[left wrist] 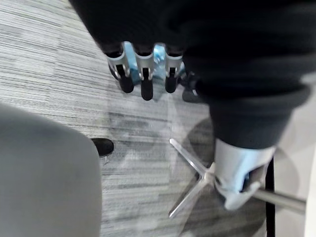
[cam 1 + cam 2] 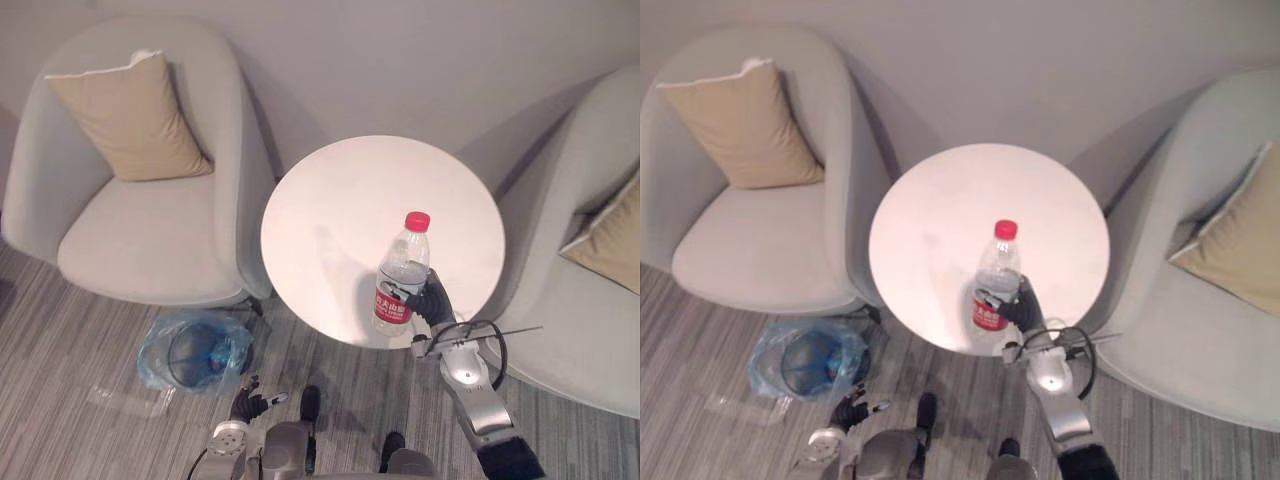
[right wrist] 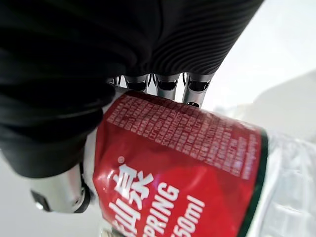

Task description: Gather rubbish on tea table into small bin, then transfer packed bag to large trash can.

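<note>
Right hand (image 2: 432, 304) wrapped round bottle (image 2: 402, 272) at near right edge of table (image 2: 340, 200). Bottle's long axis near upright, cap up. Bin (image 2: 195, 350) sat on floor off table's near left edge, closer to left hand (image 2: 250, 404), which hung relaxed and empty.

Bottle (image 3: 187, 168): both ends cut off in my right wrist view.
Right hand (image 2: 432, 302): fingers mostly hidden behind the bottle from the head.
Right armchair (image 2: 575, 335): cropped at frame edge.
Small bin (image 2: 171, 344): contents, I cannot tell.
</note>
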Motion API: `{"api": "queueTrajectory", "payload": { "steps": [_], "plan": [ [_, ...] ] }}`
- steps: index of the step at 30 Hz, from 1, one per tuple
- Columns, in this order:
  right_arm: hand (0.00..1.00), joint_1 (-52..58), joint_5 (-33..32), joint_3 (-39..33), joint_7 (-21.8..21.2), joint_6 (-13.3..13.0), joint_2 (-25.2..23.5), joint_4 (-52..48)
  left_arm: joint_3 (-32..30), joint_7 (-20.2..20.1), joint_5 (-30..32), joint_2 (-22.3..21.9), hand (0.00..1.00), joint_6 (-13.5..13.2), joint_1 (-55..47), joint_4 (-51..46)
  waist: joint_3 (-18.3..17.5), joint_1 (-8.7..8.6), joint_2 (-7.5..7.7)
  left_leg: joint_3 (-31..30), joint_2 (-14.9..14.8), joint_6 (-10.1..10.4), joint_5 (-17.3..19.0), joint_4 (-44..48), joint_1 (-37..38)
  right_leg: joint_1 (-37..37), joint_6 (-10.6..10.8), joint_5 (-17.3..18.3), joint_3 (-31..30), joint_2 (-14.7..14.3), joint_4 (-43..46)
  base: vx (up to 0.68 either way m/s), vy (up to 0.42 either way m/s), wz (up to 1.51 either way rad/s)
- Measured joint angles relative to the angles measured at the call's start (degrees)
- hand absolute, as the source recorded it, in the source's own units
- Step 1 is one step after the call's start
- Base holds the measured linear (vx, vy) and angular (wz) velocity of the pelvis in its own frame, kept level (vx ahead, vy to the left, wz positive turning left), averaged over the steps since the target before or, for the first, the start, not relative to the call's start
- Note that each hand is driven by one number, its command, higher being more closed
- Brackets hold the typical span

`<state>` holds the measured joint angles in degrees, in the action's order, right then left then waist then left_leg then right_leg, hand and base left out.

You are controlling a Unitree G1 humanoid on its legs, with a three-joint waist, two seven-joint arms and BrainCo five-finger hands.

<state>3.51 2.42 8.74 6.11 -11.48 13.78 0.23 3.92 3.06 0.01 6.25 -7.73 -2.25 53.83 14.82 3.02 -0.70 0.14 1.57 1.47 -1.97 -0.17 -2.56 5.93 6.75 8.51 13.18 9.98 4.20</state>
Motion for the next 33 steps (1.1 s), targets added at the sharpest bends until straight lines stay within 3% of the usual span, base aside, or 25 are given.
{"api": "queueTrajectory", "payload": {
  "steps": [8, 17, 22, 24, 26, 27, 28, 29, 31, 33],
  "plan": [
    [1.0, 6.75, 4.47, -1.81, -0.25, -0.36, -0.35, -4.52, 4.25, -0.81, 1.09, 0.53, 0.0, 0.86, -0.58, 1.71, -4.43, -1.26, 0.47, 4.37, -0.7, -0.01, -0.01, -1.25, 2.64, 0.05, 0.16, -1.9, -4.91, -0.33, -1.66, -0.06, 0.016, -0.31],
    [1.0, 9.21, 7.11, -1.95, 0.03, -0.95, -0.38, -6.8, 6.19, -0.94, 1.21, 0.82, 0.0, 0.88, -1.26, 3.07, -6.96, -2.49, 0.45, 4.61, -0.4, -0.04, -0.17, -1.67, 4.78, 1.93, 0.28, -2.4, -5.48, -0.35, -2.56, -0.03, 0.006, -0.05],
    [1.0, 8.96, 8.97, -2.04, 1.71, -1.08, -0.21, -6.8, 6.71, -0.98, 1.42, 0.42, 0.0, 0.48, -0.73, 2.78, -5.57, -2.64, -0.96, 0.58, -0.32, -0.15, -0.44, 2.72, 0.06, 1.76, 0.17, -2.51, -1.1, -0.32, -1.99, -0.06, -0.021, 0.48],
    [1.0, 7.8, 9.08, -1.84, 2.35, -1.09, -0.14, -6.74, 6.71, -0.93, 1.44, -0.34, 0.0, 0.16, -0.09, 2.36, -4.27, -2.11, -2.47, -0.67, -0.83, 0.17, -0.67, 4.55, -2.74, -0.16, -0.21, -2.27, 0.18, -0.92, -0.11, -0.13, -0.018, 0.41],
    [1.0, 5.32, 11.34, -1.38, 3.33, -1.07, -0.19, -6.07, 6.76, -0.95, 1.55, -0.9, 0.0, -0.56, -0.05, 0.76, -3.08, -1.05, -4.67, -1.81, -1.94, 1.84, -2.17, 8.38, -7.82, -3.77, -2.45, -1.83, 2.24, -2.36, 2.96, -0.21, -0.039, 0.41],
    [1.0, 4.94, 11.51, -1.37, 3.62, -1.05, -0.19, -5.97, 6.85, -0.93, 1.9, -0.91, 0.0, -0.56, 0.04, 0.6, -3.0, -1.05, -4.55, -2.59, -1.59, 2.78, -3.88, 7.02, -8.25, -4.04, -2.73, -1.89, 2.89, -2.29, 2.79, -0.23, -0.028, 0.71],
    [1.0, 4.37, 11.68, -1.68, 4.12, -1.05, -0.35, -5.89, 7.3, -0.95, 2.9, -0.89, 0.0, -0.39, 0.48, 0.65, -2.54, -1.53, -3.42, 0.22, -1.78, 0.31, -3.59, 7.28, -8.4, -5.1, -3.29, -2.57, 6.77, -0.24, 2.74, -0.21, -0.024, 0.87],
    [1.0, 3.97, 11.75, -1.95, 4.25, -0.92, -0.12, -5.76, 7.47, -0.91, 4.01, -0.94, 0.0, -0.29, 0.8, 0.97, -2.66, -1.98, -3.26, 6.57, -2.58, -3.57, 2.76, 15.93, -9.01, -6.12, -3.31, -2.6, 8.5, 1.21, 4.15, -0.17, -0.024, 0.93],
    [1.0, 3.81, 11.77, -2.58, 5.37, -0.87, -0.09, -5.72, 8.48, -0.74, 5.85, -1.25, 0.0, -0.2, 0.6, 2.02, -2.81, -3.78, -3.52, 13.61, -5.21, -2.11, 7.84, 19.2, -5.98, -5.84, -3.16, -3.32, 11.72, 2.44, 4.58, -0.09, 0.017, 0.93],
    [1.0, 3.84, 11.76, -3.52, 6.36, -0.68, -0.19, -5.71, 9.58, -0.65, 7.62, -1.69, 0.0, 0.56, 0.62, 2.14, -2.88, -5.27, -3.63, 17.67, -8.35, 0.28, 10.05, 15.98, -2.27, -5.99, -2.6, -4.07, 16.0, 3.1, 4.84, -0.09, 0.135, 1.25]
  ]
}}
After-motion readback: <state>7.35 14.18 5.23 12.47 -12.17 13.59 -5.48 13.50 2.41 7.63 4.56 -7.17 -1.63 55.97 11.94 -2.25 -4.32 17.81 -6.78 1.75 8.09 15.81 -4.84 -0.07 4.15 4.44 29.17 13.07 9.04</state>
